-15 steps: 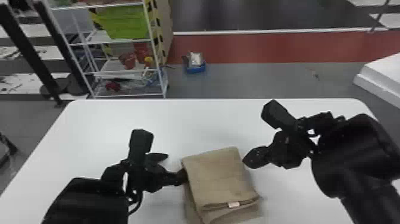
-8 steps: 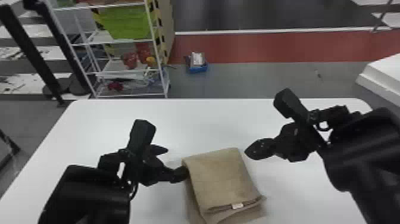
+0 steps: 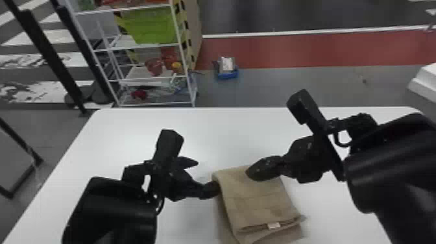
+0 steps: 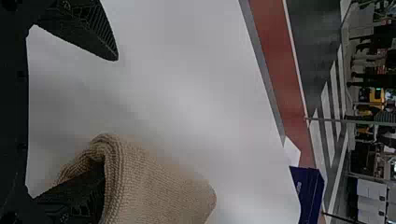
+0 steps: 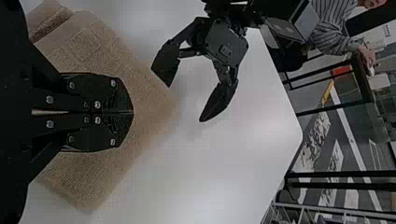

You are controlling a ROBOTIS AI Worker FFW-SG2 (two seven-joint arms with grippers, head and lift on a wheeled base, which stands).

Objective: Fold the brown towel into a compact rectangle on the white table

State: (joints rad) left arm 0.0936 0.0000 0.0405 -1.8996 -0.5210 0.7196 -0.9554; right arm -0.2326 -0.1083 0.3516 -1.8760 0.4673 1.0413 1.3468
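The brown towel (image 3: pixel 259 201) lies layered on the near part of the worktop (image 3: pixel 243 133), a small pale tag (image 3: pixel 274 225) at its near edge. The worktop is smooth and white, with rounded far corners. Over it, the left gripper (image 3: pixel 205 176) has its fingers apart, one tucked into the towel's fold; the right gripper (image 3: pixel 258 170) has its fingers together above the towel. Beyond the worktop stand a white rack (image 3: pixel 139 74) with a green bin (image 3: pixel 149 27), left, and a blue tray (image 3: pixel 227 75) near a red floor strip (image 3: pixel 308 52).
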